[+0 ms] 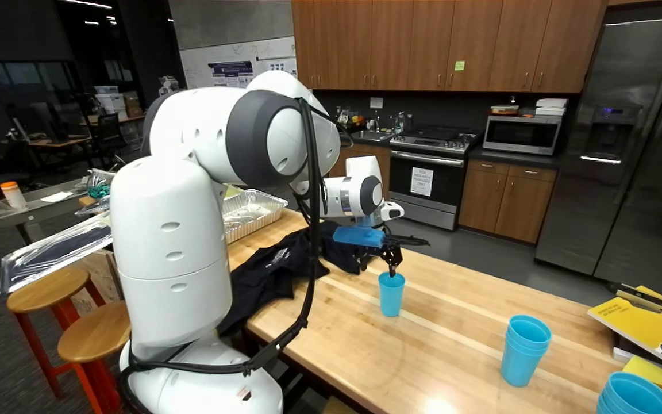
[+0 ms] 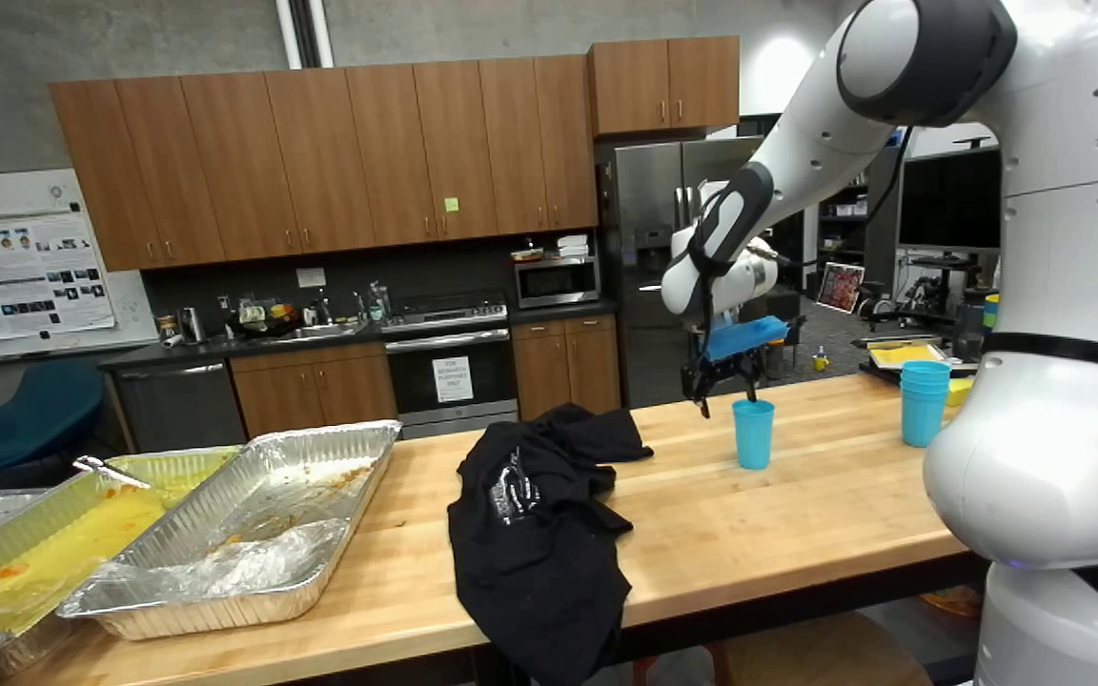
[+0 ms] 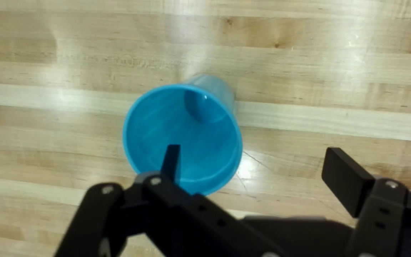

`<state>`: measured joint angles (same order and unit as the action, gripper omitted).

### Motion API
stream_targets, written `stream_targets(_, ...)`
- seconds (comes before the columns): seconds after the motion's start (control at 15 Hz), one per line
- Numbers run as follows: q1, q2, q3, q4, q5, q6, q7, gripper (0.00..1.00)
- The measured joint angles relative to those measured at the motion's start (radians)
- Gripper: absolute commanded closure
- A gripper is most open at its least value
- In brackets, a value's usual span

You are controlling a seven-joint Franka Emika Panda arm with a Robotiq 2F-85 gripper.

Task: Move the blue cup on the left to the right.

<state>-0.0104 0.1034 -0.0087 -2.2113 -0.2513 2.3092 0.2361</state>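
Blue cup (image 1: 391,298) is standing upright on the desk (image 1: 457,351), long axis vertical, left of the nested cups (image 1: 526,352) in both exterior views, and you're hovering off-centre over it! Your jaws are standing wide, gripping nothing: in the wrist view one jaw is overhanging the cup's mouth, whether dipping inside we're not seeing, while its partner is hanging well apart beyond the rim, so closing is probably going to be pinching that wall. No label is showing on the cup; the paper sign (image 1: 421,181) on the oven (image 1: 447,185) is reading "FOR RESEARCH PURPOSES ONLY".
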Motion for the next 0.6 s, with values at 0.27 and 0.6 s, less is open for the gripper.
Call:
stream_targets(0.27,0.000,0.002,-0.006,0.000,0.000,-0.008,0.008,0.00)
stream_targets(0.6,0.000,0.013,-0.009,0.000,0.000,-0.008,0.010,0.38)
